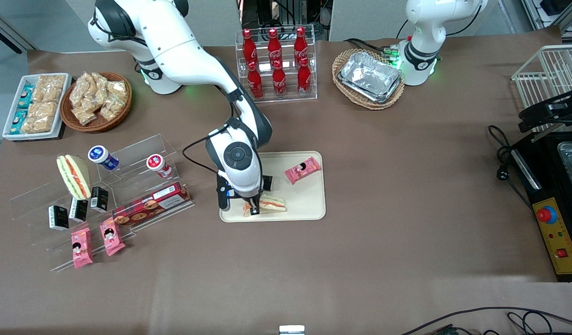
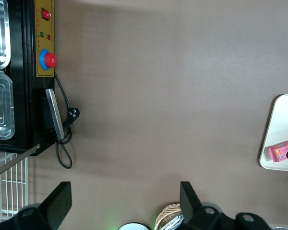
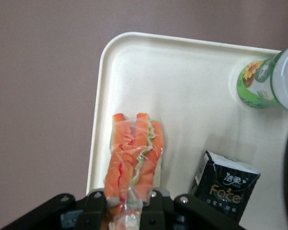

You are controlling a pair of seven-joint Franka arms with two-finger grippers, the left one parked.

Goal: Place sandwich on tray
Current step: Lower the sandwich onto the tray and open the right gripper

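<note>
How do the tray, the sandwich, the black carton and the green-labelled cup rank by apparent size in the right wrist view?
1. tray, by far
2. sandwich, in the gripper
3. black carton

The green-labelled cup is cut off at the frame edge, so unranked.

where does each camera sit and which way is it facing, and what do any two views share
Front view: high, facing both arms, looking down on the table; gripper holds the sandwich on the tray.
Left wrist view: on the parked arm, looking down at bare table, its own fingers showing.
Right wrist view: looks down its gripper at the sandwich.
All three share the tray.
</note>
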